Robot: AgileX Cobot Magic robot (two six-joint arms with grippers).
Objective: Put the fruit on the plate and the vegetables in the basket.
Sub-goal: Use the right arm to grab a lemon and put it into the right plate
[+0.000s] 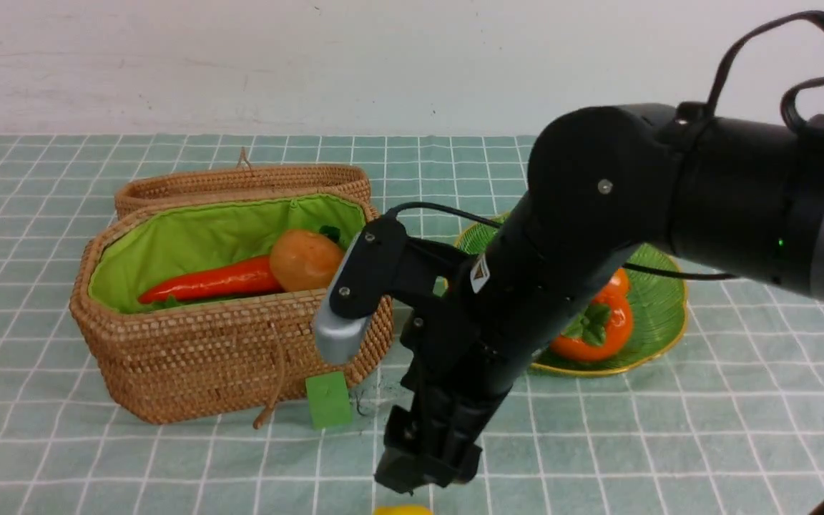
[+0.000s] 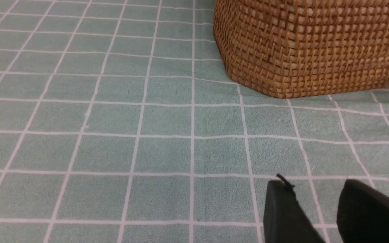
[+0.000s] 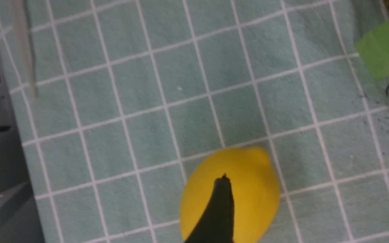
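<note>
The yellow lemon (image 3: 245, 189) lies on the cloth near the front edge, and its top just shows in the front view (image 1: 402, 510). My right gripper (image 3: 311, 209) hangs open well above the cloth. One finger (image 3: 216, 209) is over the lemon and the other is far to the side, so the lemon is off-centre at that finger. In the front view the right gripper (image 1: 423, 483) points down. The wicker basket (image 1: 190, 357) holds the carrot (image 1: 212, 282) and the potato-like lump (image 1: 305, 259). The persimmon (image 1: 594, 329) lies on the green plate (image 1: 659, 300). The mango and radish are hidden. My left gripper (image 2: 316, 185) is open and empty near the basket's corner (image 2: 309, 50).
A small green cube (image 1: 327, 399) stands on the cloth in front of the basket, close to my right gripper, and shows in the right wrist view (image 3: 385, 49). My right arm (image 1: 598, 236) covers part of the plate. The basket's cord loop (image 1: 272, 386) hangs down its front.
</note>
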